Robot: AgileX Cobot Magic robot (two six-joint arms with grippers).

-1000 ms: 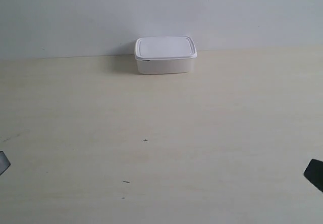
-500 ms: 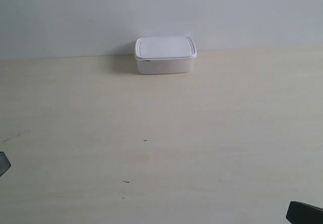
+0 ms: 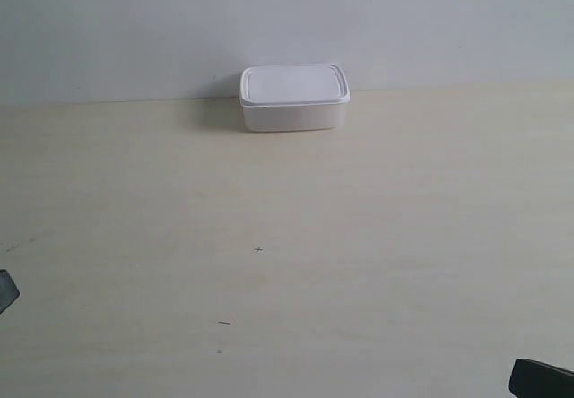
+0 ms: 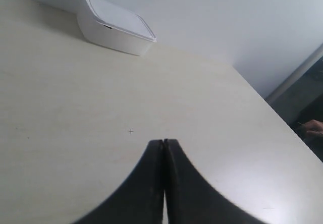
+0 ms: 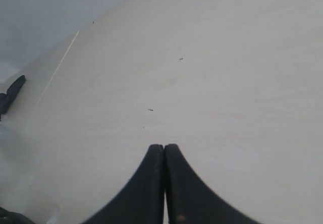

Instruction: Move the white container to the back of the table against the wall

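Observation:
The white container (image 3: 293, 98) stands lidded at the far edge of the table (image 3: 287, 237), its back against the wall (image 3: 287, 21). In the left wrist view the white container (image 4: 113, 25) lies far ahead of my left gripper (image 4: 164, 141), whose fingers are shut with nothing between them. My right gripper (image 5: 164, 146) is also shut and empty, low over bare tabletop (image 5: 227, 82); the container is out of its view. In the exterior view only a sliver of the arm at the left (image 3: 5, 290) and of the arm at the right (image 3: 541, 380) shows.
Tiny dark specks (image 3: 258, 249) mark the tabletop near the middle. The left wrist view shows the table's side edge and a dark gap (image 4: 303, 98) beyond it. A dark arm part (image 5: 12, 93) shows at the edge of the right wrist view.
The arm at the exterior view's right dropped from the lower part of the right edge to the bottom right corner a second ago, then held still. The container has not moved.

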